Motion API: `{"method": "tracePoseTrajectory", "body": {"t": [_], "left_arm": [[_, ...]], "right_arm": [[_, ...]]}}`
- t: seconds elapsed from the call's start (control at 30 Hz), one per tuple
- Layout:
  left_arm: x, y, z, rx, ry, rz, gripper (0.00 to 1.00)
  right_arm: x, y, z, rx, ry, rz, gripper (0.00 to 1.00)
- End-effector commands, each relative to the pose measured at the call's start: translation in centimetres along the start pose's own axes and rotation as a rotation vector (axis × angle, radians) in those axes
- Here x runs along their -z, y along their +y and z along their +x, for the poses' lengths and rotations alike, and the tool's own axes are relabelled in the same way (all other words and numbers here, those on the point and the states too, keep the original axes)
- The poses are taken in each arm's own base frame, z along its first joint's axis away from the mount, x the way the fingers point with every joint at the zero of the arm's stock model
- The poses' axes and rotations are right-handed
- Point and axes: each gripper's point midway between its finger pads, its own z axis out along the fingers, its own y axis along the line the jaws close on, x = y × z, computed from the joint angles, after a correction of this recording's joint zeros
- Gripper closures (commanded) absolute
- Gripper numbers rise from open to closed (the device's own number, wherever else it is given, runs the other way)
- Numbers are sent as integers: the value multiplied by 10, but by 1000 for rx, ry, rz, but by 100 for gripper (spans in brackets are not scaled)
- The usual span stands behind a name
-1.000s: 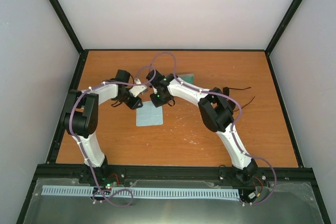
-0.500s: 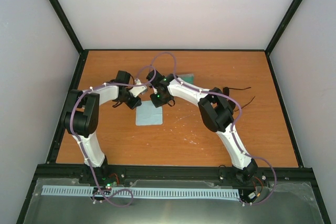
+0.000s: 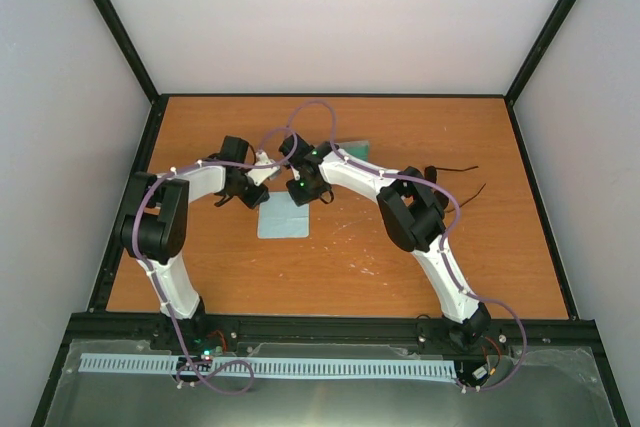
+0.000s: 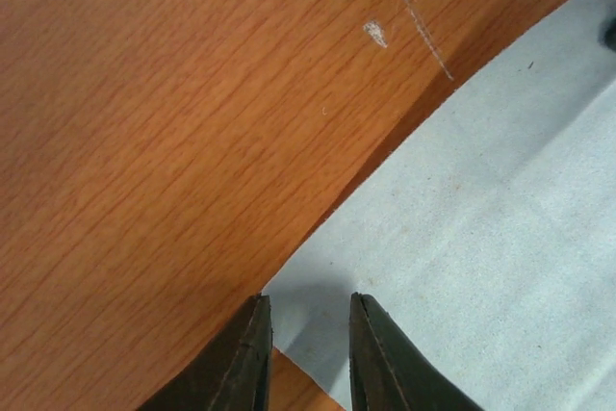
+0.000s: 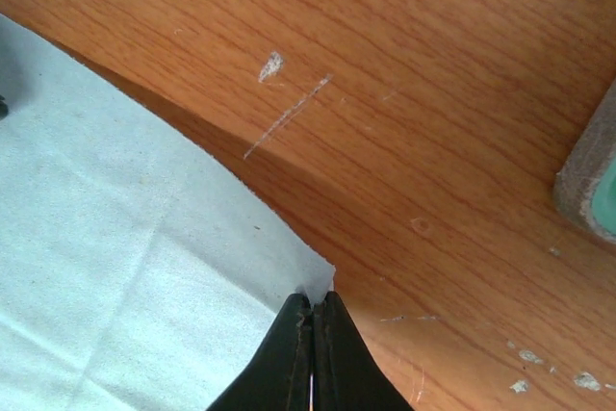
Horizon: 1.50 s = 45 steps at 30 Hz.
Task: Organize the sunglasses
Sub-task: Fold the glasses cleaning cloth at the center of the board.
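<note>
The right tool [image 5: 313, 297] is closed tight, its fingers pressed together with one far corner of the pale blue cloth [image 5: 115, 267] nipped between their tips. The left tool [image 4: 308, 305] has only a narrow gap between its fingers. The cloth's other far corner lies in that gap, flat on the tabletop [image 4: 144, 141], and nothing shows it being pinched.

From above, both tools meet over the far edge of the cloth, near the middle of the tabletop. The grey case [image 3: 355, 145], mint-green inside, lies just beyond the right tool. The sunglasses [image 3: 456, 169] lie well apart from all this, off to the right behind the right arm's elbow. Their thin black temple arms stick out, and that arm mostly hides the lenses.

The step in hand looks like taking the cloth by its two far corners, to lift or fold it. The next move calls for the left tool to close fully on its corner before either arm rises; otherwise the cloth would hang from one corner only. The sunglasses are not yet touched.
</note>
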Motion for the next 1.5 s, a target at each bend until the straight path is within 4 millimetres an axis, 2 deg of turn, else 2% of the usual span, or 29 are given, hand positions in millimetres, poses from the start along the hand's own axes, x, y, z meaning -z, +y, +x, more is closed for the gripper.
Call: {"method": "tracePoseTrajectory", "body": {"t": [0.0, 0.23, 0.5, 0.67, 0.77, 1.0, 1.1, 1.27, 1.47], "left_arm": [[12, 3, -9, 3, -37, -26, 75], [9, 3, -8, 10, -31, -24, 73], [-14, -2, 11, 38, 31, 26, 72], [-21, -6, 18, 40, 52, 45, 80], [-23, -9, 21, 45, 59, 61, 88], [-19, -18, 26, 62, 60, 88, 99], [-16, -20, 29, 66, 60, 85, 100], [-8, -14, 19, 56, 35, 51, 100], [10, 2, -14, 38, -32, 2, 99]], "right_arm": [[18, 1, -7, -11, -42, -5, 97], [17, 1, -5, -13, -41, -5, 97], [19, 0, -6, -10, -42, -2, 97], [18, 0, -5, -12, -42, -1, 97], [19, 1, -6, -13, -45, -3, 97], [20, 0, -7, -15, -50, 0, 97], [20, 0, -7, -16, -52, 2, 97], [22, -2, -9, -16, -61, 12, 97], [24, -4, -10, -14, -73, 23, 97]]}}
